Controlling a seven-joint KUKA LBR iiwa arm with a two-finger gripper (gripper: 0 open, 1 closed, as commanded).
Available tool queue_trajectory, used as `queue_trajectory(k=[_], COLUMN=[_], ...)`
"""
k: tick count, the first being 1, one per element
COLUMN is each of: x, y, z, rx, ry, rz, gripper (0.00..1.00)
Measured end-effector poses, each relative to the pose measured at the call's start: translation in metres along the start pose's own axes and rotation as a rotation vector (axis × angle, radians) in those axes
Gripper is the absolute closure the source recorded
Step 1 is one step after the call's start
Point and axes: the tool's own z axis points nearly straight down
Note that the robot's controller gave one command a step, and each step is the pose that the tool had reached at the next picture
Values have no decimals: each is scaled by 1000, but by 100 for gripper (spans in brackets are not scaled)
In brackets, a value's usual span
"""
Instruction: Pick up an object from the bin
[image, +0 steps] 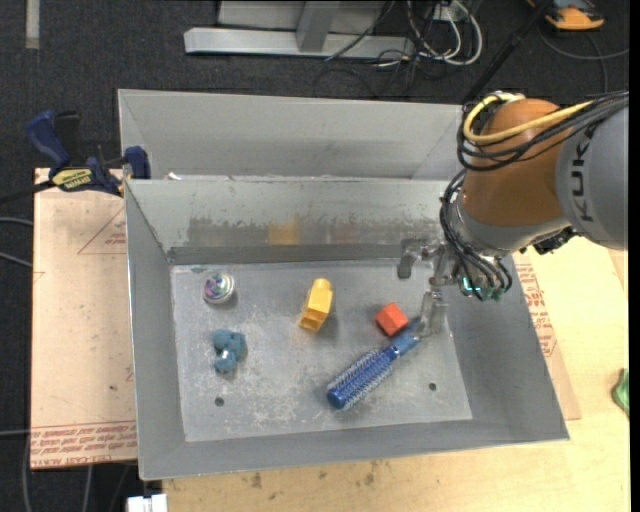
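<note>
In the middle right of the frame, the gripper (432, 305) hangs just above the handle end of the blue brush (365, 375), which lies slanted on the lower middle of the bin (150, 320) floor | grip: cannot tell if open or closed, or touching | count: one brush, one orange block (391, 320) just left of the gripper, one yellow piece (317, 304), one light blue lump (228, 352), one small round shiny thing (218, 288)

Grey arm (603, 165) w/ black KUKA lettering is wearing an orange wrist cover (512, 175); yellow & blk cables (497, 98) are looping over it, metal gripper (424, 288) showing.
</note>
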Motion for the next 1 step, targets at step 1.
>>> queue_trajectory(k=[1], x=[81], y=[6], z=[104], rx=[-1], ry=[1], rz=[-286], gripper=[0])
